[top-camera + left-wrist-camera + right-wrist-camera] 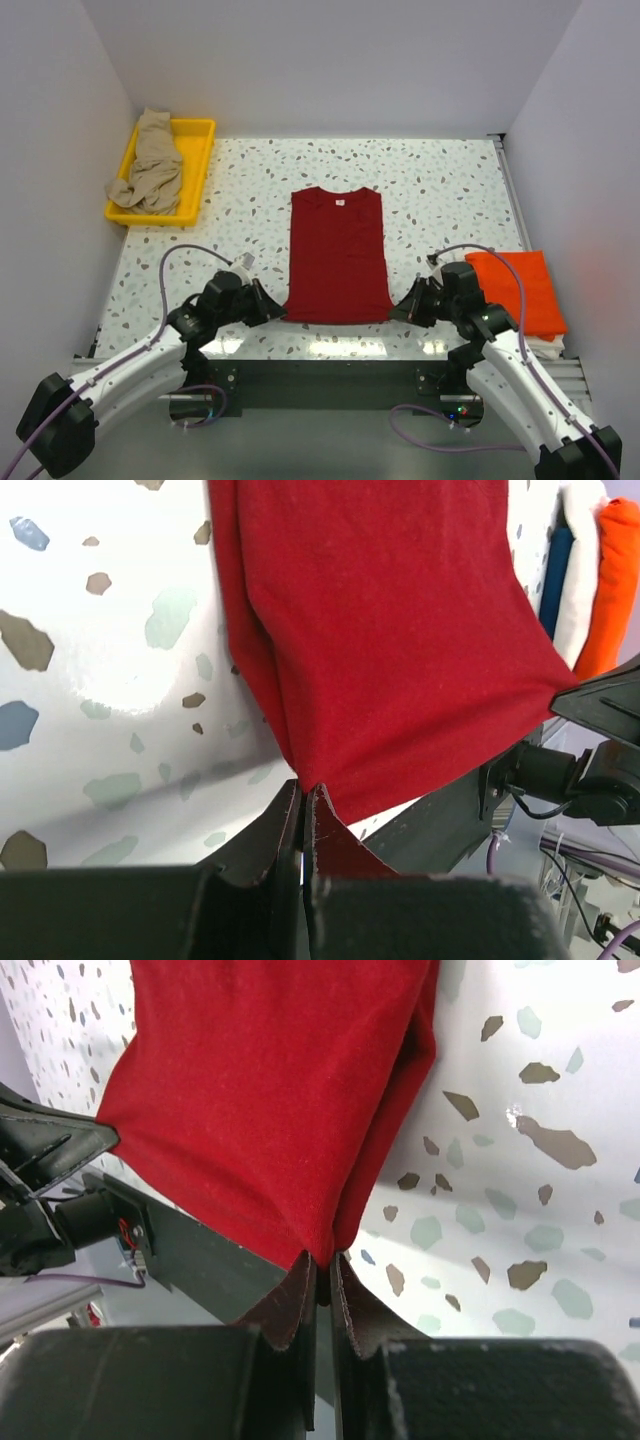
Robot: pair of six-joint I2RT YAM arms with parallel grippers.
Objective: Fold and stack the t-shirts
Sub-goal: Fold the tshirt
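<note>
A dark red t-shirt (pixel 337 253) lies in the middle of the speckled table as a long rectangle, sleeves folded in, collar at the far end. My left gripper (pixel 279 312) is shut on its near left hem corner (pixel 305 778). My right gripper (pixel 396 312) is shut on the near right hem corner (pixel 325 1252). A bright orange t-shirt (pixel 518 290) lies folded at the right edge on top of a white one (pixel 548 346). A tan-beige t-shirt (pixel 150 165) is crumpled in the yellow tray (pixel 197 165).
The yellow tray stands at the far left of the table. White walls close in the left, back and right sides. A black rail (pixel 330 372) runs along the near edge between the arm bases.
</note>
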